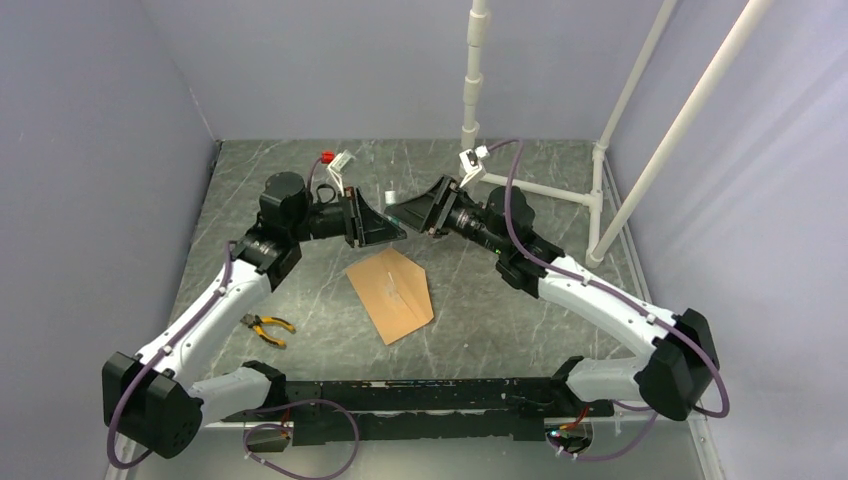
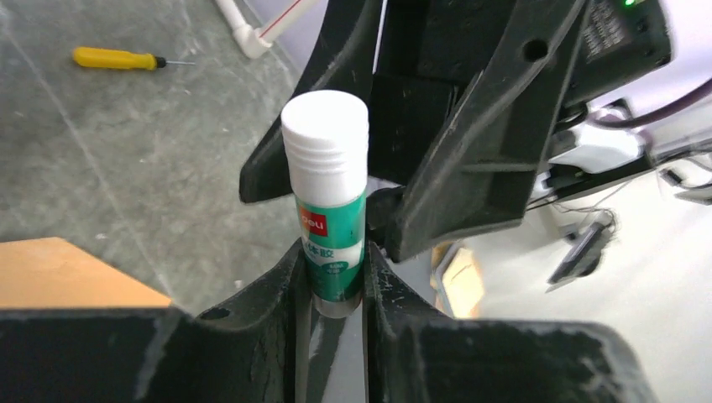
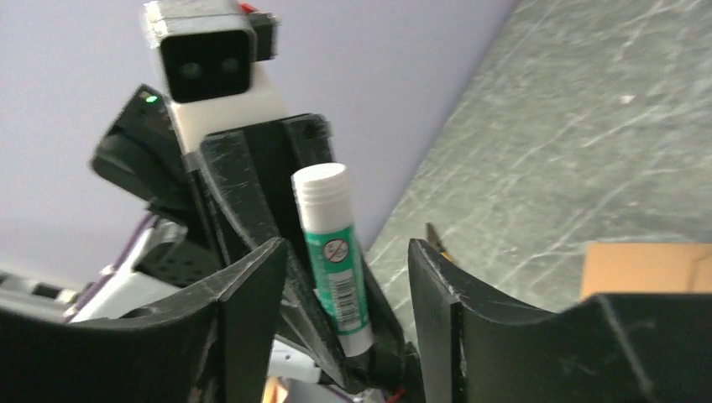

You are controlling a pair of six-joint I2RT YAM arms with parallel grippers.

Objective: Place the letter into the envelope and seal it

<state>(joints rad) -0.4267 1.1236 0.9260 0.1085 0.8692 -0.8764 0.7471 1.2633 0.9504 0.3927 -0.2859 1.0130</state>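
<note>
Seen from above, a pair of yellow-handled pliers (image 1: 268, 325) lies on the grey table (image 1: 500, 320) at about 8 o'clock from the envelope, well apart from it. The left wrist view also shows a yellow screwdriver (image 2: 117, 59) on the table, at 10 o'clock in that picture. The left gripper (image 2: 333, 253) is clamped around the lower body of a glue stick (image 2: 327, 151) and holds it in the air with the white cap pointing away from its own fingers. The envelope (image 1: 390, 293) lies flat near the middle of the table, at 6 o'clock from the two grippers, and nothing touches it. I cannot tell for sure whether its flap is up or folded down. No separate pale sheet shows anywhere, so I judge the letter is probably inside already, though it may simply be hidden. The right gripper (image 3: 348, 248) faces the left one from 3 o'clock with its fingers spread wide. The stick stands in the gap, close to one finger, but is not pinched by either. The cap is on, so the sealing has not begun: what remains is to uncap the stick, glue the flap and press it shut.
</note>
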